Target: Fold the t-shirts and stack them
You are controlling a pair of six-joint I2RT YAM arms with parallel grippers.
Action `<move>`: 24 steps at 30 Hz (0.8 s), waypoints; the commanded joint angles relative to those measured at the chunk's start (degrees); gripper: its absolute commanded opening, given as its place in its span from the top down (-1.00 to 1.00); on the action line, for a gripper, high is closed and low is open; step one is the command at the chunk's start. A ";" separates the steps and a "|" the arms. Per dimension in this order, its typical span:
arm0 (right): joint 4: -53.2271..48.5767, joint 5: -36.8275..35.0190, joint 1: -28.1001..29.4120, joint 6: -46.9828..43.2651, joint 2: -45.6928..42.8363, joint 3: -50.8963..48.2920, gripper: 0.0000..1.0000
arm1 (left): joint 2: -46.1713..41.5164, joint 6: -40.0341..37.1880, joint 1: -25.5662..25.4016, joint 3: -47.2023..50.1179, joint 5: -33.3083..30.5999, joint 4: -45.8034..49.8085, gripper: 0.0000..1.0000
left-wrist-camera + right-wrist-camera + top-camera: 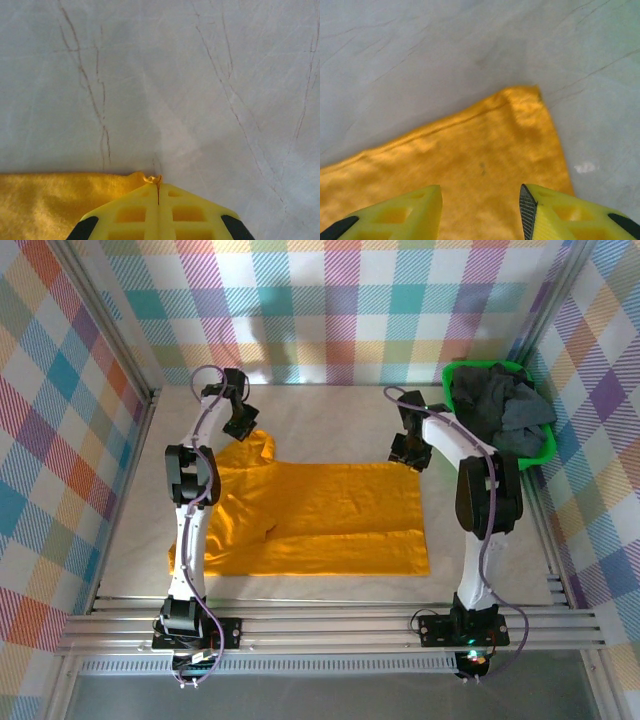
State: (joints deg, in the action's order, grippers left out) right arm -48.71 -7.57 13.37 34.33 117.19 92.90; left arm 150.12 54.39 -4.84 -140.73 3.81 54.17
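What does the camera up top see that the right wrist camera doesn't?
Top view, not the wrist view: the green basket holding dark grey t-shirts, both arms, and the left gripper. Right wrist view, not the top view: a close look at yellow fingertips spread apart and a hem seam. Both: the mustard-orange t-shirt, its far right corner, the right gripper over it, and the pale table.

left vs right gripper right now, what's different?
The left gripper is shut, pinching the edge of the orange shirt; the right gripper is open and grips nothing. The left gripper is at the shirt's far left sleeve end; the right gripper is over its far right corner. Both have yellow fingers and sit along the shirt's far edge.
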 commanded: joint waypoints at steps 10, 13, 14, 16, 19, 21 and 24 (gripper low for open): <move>-2.65 0.53 -4.31 1.15 10.26 10.54 0.14 | -12.94 -0.16 0.44 10.71 3.90 -0.99 1.00; -2.85 1.76 -4.57 0.50 11.48 10.97 0.22 | -14.19 -0.42 0.41 11.85 4.54 -1.09 1.00; -2.91 2.09 -4.53 0.37 11.69 11.02 0.24 | -14.42 -0.43 0.42 11.96 4.79 -1.09 1.00; -3.15 2.26 -4.58 0.56 11.77 10.49 0.26 | -14.99 -0.51 0.44 12.11 5.12 -0.87 1.00; -2.98 1.76 -4.57 1.16 11.34 8.98 0.29 | -15.56 -0.43 0.45 12.17 5.66 -0.56 1.00; -2.93 1.60 -4.57 1.27 11.26 8.46 0.35 | -15.91 -0.58 0.37 12.25 5.58 -0.15 1.00; -2.52 0.99 -4.57 1.12 10.97 7.83 0.57 | -16.92 -0.85 0.31 13.12 5.24 0.31 1.00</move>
State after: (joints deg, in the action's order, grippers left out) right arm -50.04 -6.46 8.95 35.31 128.33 101.89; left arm 137.29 54.22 -4.73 -128.46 8.51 53.67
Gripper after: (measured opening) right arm 0.233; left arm 0.062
